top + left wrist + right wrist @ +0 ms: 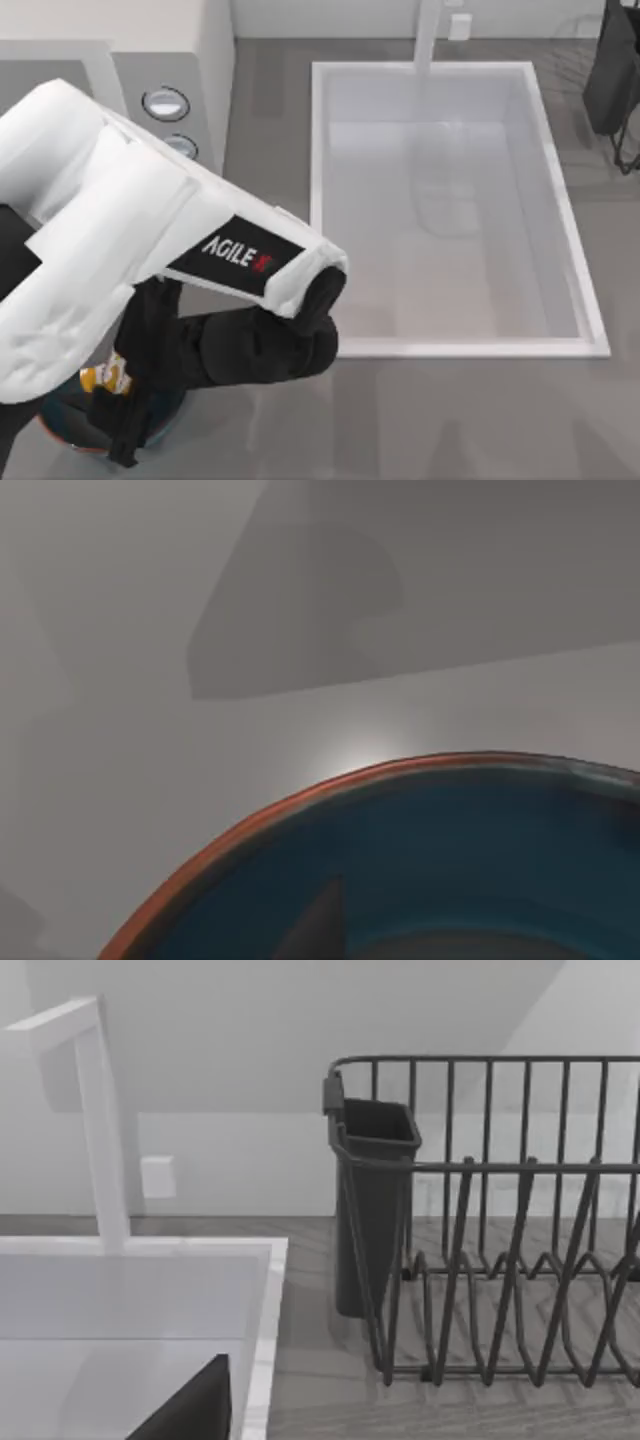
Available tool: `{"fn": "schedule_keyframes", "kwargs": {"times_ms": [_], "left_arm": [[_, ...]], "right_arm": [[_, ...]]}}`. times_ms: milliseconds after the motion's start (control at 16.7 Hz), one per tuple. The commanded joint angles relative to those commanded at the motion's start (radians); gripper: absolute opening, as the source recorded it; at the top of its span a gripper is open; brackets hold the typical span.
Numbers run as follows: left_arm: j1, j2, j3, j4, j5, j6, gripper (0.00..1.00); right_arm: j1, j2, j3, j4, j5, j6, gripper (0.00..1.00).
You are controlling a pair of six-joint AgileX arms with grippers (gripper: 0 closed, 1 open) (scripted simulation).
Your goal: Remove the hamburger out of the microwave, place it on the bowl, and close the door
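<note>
A white and black left arm (150, 260) reaches down over the front left corner of a grey counter (450, 420), its gripper (128, 415) hanging over a round bowl (400, 860). The hamburger (105, 378) peeks out beside the dark gripper, directly over the bowl; whether the jaws pinch it or have spread to let go cannot be told. It is a small rounded bundle in white paper with orange patches, likely light, soft and easily squashed, best held gently across its middle. The bowl is shallow and looks smooth and glossy, deep blue inside with a thin reddish-brown rim, and probably hard and slippery. Behind the arm stands the boxy white microwave (200, 60) with two round silver-rimmed knobs. A white rectangular sink (320, 200) sits mid-counter, and a dark wire dish rack (500, 1260) is nearby. The right arm (615, 80) is parked at the far right.
</note>
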Motion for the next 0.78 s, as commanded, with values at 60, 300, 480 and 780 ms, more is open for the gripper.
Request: {"fn": "schedule_keyframes", "kwargs": {"times_ms": [60,300,480,780], "left_arm": [[0.000,0.000,0.000,0.000,0.000,0.000,1.00],[0.000,0.000,0.000,0.000,0.000,0.000,1.00],[0.000,0.000,0.000,0.000,0.000,0.000,1.00],[0.001,-0.100,-0.032,0.022,0.029,0.044,1.00]], "right_arm": [[0.000,0.000,0.000,0.000,0.000,0.000,1.00],[0.000,0.000,0.000,0.000,0.000,0.000,1.00],[0.000,0.000,0.000,0.000,0.000,0.000,1.00],[0.000,0.000,0.000,0.000,0.000,0.000,1.00]]}}
